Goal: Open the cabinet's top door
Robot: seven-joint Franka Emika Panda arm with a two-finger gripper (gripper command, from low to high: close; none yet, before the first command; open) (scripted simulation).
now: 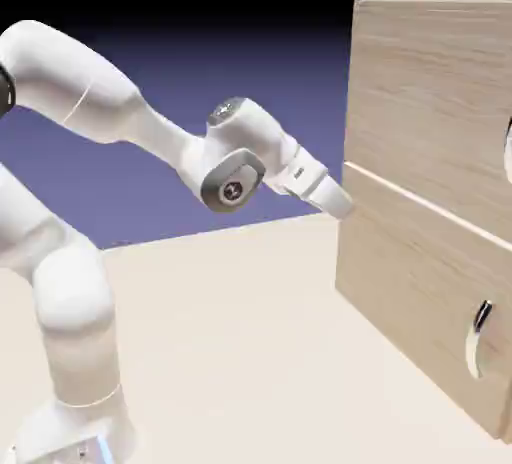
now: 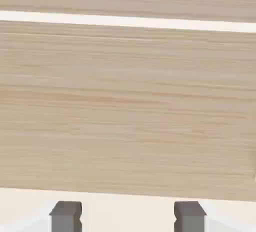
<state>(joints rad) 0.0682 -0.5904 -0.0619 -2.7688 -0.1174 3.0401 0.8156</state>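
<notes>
Top door closed; gripper spread near the seam.

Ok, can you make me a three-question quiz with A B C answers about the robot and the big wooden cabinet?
1. Where is the gripper?
A. At the cabinet's front, near the pale seam
B. Around the top door's handle
C. Flat on the table

2. How many handles show on the cabinet front in the exterior view?
A. None
B. Two
C. Five

3. How is the top door?
A. Swung wide open
B. Missing
C. Shut

Answers: 1 A, the hand's tip sits by the seam at the cabinet's edge. 2 B, one on each panel. 3 C, it lies flush, with no inside showing.
</notes>
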